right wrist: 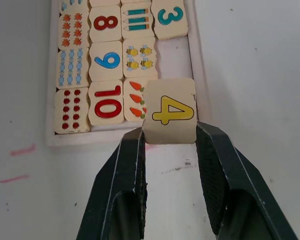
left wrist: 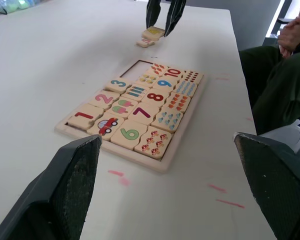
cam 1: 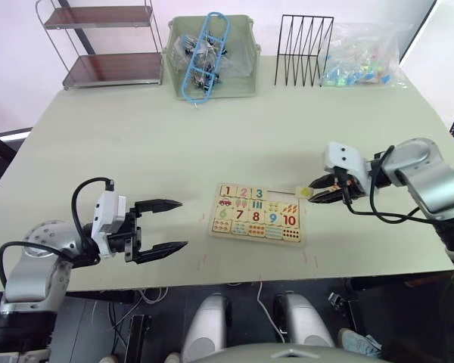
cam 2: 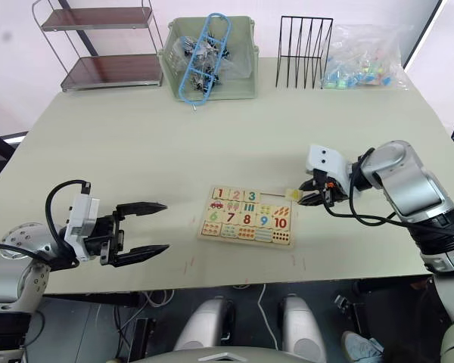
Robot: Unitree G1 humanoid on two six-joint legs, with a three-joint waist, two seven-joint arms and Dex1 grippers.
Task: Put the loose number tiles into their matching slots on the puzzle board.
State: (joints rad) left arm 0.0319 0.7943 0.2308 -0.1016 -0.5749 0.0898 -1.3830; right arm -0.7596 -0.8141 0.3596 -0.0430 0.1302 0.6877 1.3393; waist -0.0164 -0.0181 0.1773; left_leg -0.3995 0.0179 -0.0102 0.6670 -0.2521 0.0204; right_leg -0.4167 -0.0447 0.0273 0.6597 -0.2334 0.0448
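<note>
Right wrist view: pincer (right wrist: 170, 137) gripping 4 tile (right wrist: 169, 111).

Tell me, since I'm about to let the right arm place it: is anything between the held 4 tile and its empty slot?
Nothing visible. The right gripper holds the 4 tile over the puzzle board's corner, and the bare slot beside the 3 tile lies open just ahead.

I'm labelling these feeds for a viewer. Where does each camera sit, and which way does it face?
Eye views: on the head, looking forward and down over both arms at the table and puzzle board.
Left wrist view: along the open left gripper at the board, with the right gripper beyond.
Right wrist view: along the right gripper's fingers, shut on the 4 tile over the board's corner.
All views share the board.
</note>
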